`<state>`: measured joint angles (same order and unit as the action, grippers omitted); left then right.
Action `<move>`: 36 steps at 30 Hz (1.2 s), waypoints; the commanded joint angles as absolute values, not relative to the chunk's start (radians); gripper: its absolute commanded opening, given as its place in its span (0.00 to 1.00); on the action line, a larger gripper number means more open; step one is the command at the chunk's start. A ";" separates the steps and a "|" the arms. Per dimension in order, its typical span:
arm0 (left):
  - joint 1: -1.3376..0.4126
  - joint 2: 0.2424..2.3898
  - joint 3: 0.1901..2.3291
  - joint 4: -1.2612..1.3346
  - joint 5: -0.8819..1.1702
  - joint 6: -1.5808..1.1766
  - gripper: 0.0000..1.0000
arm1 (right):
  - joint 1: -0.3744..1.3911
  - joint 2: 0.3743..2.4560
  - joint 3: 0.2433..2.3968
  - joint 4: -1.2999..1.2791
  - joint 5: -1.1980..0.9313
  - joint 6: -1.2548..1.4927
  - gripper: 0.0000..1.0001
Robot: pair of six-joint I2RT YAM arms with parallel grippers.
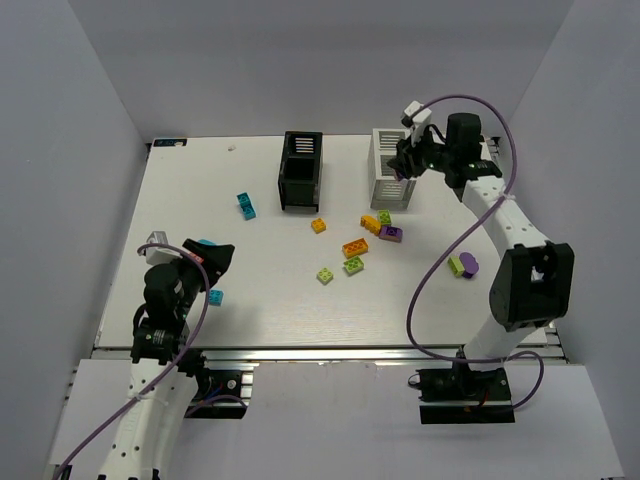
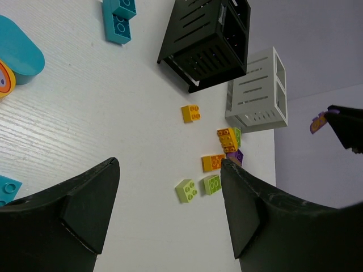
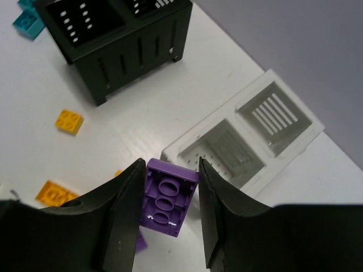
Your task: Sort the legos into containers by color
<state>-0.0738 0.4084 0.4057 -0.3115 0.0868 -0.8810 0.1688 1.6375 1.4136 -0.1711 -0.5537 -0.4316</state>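
Top external view: the right claw (image 1: 408, 160) hangs at the right side of the white container (image 1: 385, 185), near the far edge of the desk (image 1: 270, 310). The right wrist view shows its fingers pinching a purple brick (image 3: 165, 204), hollow underside toward the lens, held just off the near corner of the two-compartment white box. The black container (image 1: 298, 185) stands to the left of the white one, apart from it. The left claw (image 1: 215, 262) hangs well above the desk's near left part, its fingers spread wide with nothing between them and a cyan brick (image 1: 215, 297) just beside it. A cyan pair (image 1: 246, 206) lies left of the black box. Orange, lime and purple legos (image 1: 355, 246) lie scattered in front of both boxes. A lime and a purple piece (image 1: 462, 265) rest by the right arm.
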 commanded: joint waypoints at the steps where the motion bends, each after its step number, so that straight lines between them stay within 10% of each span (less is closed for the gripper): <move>1: -0.071 0.387 0.405 -0.324 0.089 -0.884 0.81 | 0.167 1.718 1.523 0.058 -0.549 -0.382 0.00; 21: -0.069 0.364 0.390 -0.359 0.067 -0.923 0.81 | 0.166 2.141 1.844 0.376 -0.362 -0.284 0.00; 36: -0.069 0.423 0.391 -0.302 0.091 -0.919 0.81 | 0.158 2.194 1.836 0.371 -0.314 -0.299 0.49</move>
